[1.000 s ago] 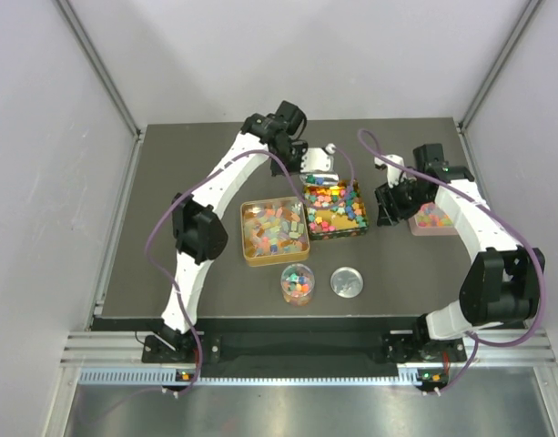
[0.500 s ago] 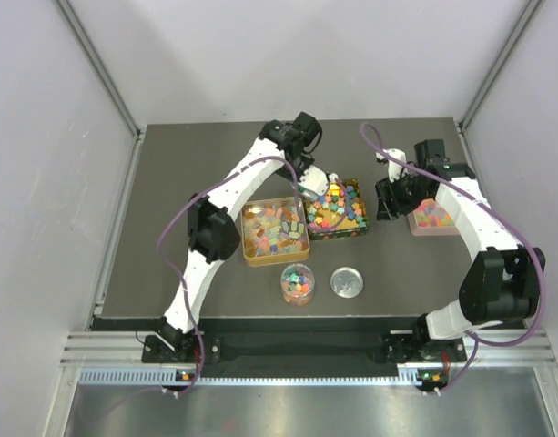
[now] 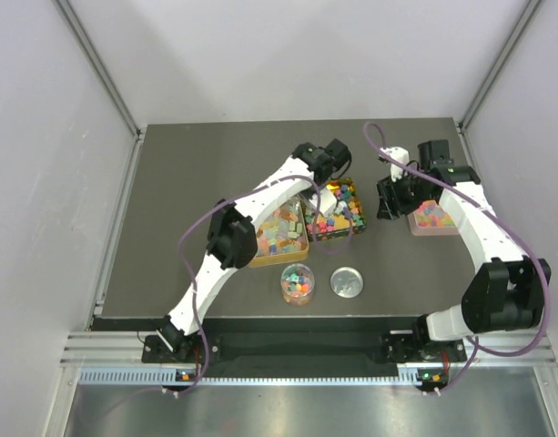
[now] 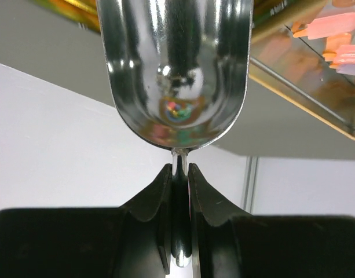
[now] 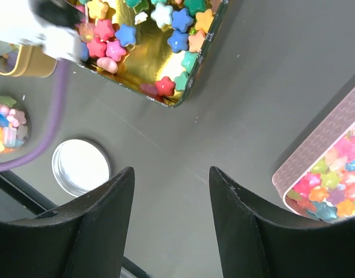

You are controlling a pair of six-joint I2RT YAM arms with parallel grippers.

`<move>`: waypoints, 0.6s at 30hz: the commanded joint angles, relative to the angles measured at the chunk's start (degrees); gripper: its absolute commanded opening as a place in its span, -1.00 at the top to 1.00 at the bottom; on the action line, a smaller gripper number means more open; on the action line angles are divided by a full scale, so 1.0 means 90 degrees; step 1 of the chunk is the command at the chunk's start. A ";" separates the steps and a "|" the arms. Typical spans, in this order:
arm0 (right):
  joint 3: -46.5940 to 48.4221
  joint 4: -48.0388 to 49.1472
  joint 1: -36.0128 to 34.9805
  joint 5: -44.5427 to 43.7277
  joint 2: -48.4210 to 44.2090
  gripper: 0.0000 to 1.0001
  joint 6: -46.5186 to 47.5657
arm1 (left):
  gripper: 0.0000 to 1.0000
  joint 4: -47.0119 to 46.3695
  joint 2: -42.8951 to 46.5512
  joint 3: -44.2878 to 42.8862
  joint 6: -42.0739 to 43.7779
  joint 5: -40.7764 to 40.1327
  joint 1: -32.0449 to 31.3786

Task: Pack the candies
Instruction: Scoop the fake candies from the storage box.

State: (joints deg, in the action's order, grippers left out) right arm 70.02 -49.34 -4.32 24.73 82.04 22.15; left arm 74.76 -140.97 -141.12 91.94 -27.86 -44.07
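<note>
Grey panels wall in a dark table (image 3: 169, 182) where two white arms work among open containers of candies (image 5: 179, 40). Star-shaped pieces in pink, blue, green and orange fill a square tin with a gold interior (image 5: 191, 87) near the table's middle. Paler pieces lie in a gold-coloured tin (image 3: 260, 261) just to its left, partly under the left arm. More candies sit in a pink box (image 5: 316, 156) at the right and in a small clear cup (image 3: 298, 284) near the front edge, beside a round silver lid (image 3: 348, 281).

The left end effector (image 4: 178, 191) is clamped on the thin handle of a polished metal scoop (image 4: 174, 63), held over the left side of the star-candy tin; a small coloured reflection shows in the scoop's bowl.

The right end effector (image 5: 171, 174) hangs with its fingers spread and nothing between them, above bare table between the star-candy tin and the pink box. A purple cable (image 5: 55, 104) crosses the left of the right wrist view.
</note>
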 commanded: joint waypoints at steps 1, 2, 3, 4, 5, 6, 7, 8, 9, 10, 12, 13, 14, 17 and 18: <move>-0.0074 0.0043 0.0040 0.0094 -0.0531 -0.09 -0.0079 | 1.00 0.1283 -0.0313 0.0036 0.0263 -0.1220 -0.0044; -0.0142 0.0072 0.0031 0.0094 -0.0580 -0.10 -0.0069 | 1.00 0.1283 -0.0381 0.0016 0.0263 -0.1337 -0.0044; -0.0230 0.0101 0.0030 0.0084 -0.0687 -0.09 -0.0030 | 1.00 0.1283 -0.0421 -0.0042 0.0263 -0.1512 -0.0044; -0.0434 0.0131 0.0021 0.0094 -0.0736 -0.09 -0.0030 | 1.00 0.1293 -0.0489 -0.0062 0.0282 -0.1572 -0.0054; -0.0542 0.0160 0.0021 0.0104 -0.0795 -0.09 -0.0020 | 1.00 0.1283 -0.0528 -0.0091 0.0263 -0.1640 -0.0064; -0.0640 0.0160 0.0011 0.0113 -0.0921 -0.09 -0.0020 | 1.00 0.1283 -0.0548 -0.0140 0.0234 -0.1699 -0.0073; -0.0815 0.0189 0.0001 0.0133 -0.0980 -0.09 -0.0020 | 1.00 0.1283 -0.0606 -0.0160 0.0214 -0.1748 -0.0083; -0.0894 0.0209 0.0001 0.0143 -0.1106 -0.09 -0.0030 | 1.00 0.1293 -0.0626 -0.0237 0.0146 -0.1720 -0.0103; -0.0963 0.0228 -0.0009 0.0172 -0.1166 -0.09 -0.0049 | 1.00 0.1283 -0.0655 -0.0257 0.0097 -0.1700 -0.0112; -0.1089 0.0238 -0.0009 0.0191 -0.1205 -0.09 -0.0049 | 1.00 0.1283 -0.0704 -0.0277 0.0058 -0.1632 -0.0161; -0.1178 0.0219 -0.0009 0.0250 -0.1302 -0.09 -0.0088 | 1.00 0.1283 -0.0743 -0.0403 -0.0088 -0.1457 -0.0249; -0.1275 0.0219 -0.0009 0.0279 -0.1332 -0.09 -0.0108 | 1.00 0.1283 -0.0753 -0.0443 -0.0127 -0.1378 -0.0327; -0.1315 0.0228 -0.0009 0.0308 -0.1390 -0.09 -0.0137 | 1.00 0.1293 -0.0772 -0.0511 -0.0253 -0.1223 -0.0366; -0.1403 0.0238 -0.0009 0.0406 -0.1410 -0.09 -0.0225 | 1.00 0.1273 -0.0899 -0.0842 -0.0537 -0.0803 -0.0474; -0.1403 0.0229 -0.0009 0.0416 -0.1420 -0.09 -0.0264 | 1.00 0.1264 -0.0919 -0.0902 -0.0596 -0.0734 -0.0484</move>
State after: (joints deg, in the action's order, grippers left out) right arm 57.60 -48.93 -4.34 26.17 71.40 21.15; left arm 75.68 -148.64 -144.66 89.97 -38.81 -46.54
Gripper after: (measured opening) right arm 0.545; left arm 0.180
